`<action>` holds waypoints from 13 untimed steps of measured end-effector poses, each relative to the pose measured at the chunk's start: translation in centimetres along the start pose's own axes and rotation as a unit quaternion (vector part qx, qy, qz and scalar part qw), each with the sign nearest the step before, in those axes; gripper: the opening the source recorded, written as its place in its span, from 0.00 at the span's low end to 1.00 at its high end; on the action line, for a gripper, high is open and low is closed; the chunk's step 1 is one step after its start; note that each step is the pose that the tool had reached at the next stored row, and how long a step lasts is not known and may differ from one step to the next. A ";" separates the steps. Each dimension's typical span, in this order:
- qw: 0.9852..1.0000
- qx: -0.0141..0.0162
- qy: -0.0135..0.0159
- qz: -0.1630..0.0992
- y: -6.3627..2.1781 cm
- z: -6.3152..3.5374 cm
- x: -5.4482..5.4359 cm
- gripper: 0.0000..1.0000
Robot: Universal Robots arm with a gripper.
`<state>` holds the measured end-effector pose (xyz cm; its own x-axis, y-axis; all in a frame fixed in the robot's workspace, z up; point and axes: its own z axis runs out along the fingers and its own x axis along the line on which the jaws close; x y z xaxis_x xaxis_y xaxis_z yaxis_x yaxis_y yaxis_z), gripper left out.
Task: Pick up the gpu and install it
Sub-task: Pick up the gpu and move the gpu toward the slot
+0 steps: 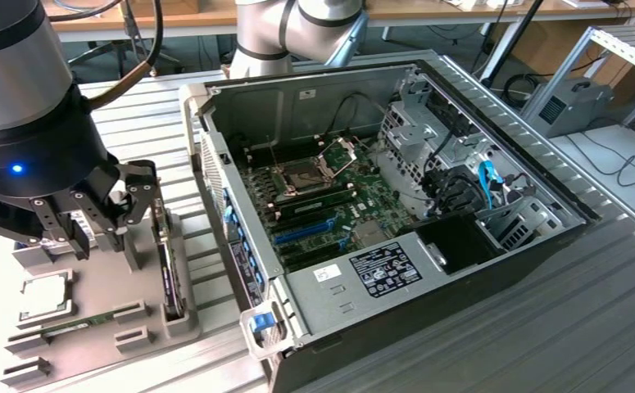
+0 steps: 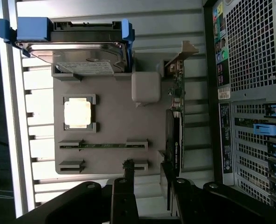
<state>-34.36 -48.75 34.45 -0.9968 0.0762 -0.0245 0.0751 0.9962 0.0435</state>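
Slatted aluminium bench (image 1: 536,344), workshop desks behind. Gripper (image 1: 85,233): part open, empty, poised above grey parts fixture (image 1: 131,323). Gpu (image 1: 170,274): on edge in fixture slot, just below and beside gripper, untouched. Open computer case (image 1: 295,106): at exterior view's right. Step, by judgement: approach for pick-up. Needed for grasp: jaws astride gpu's thin top edge.

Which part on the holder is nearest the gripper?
The gpu: black card on edge beside the case, by the gripper; CPU and memory stick lie farther.
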 end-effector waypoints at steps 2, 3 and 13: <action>1.000 0.000 0.000 0.000 0.00 0.05 0.0 0.36; 1.000 0.000 0.000 0.000 0.00 0.08 0.0 0.36; 1.000 0.000 0.000 0.000 -0.02 0.34 0.0 0.36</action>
<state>-34.36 -48.75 34.11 -0.9968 0.0762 -0.0246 0.0751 0.9962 0.0435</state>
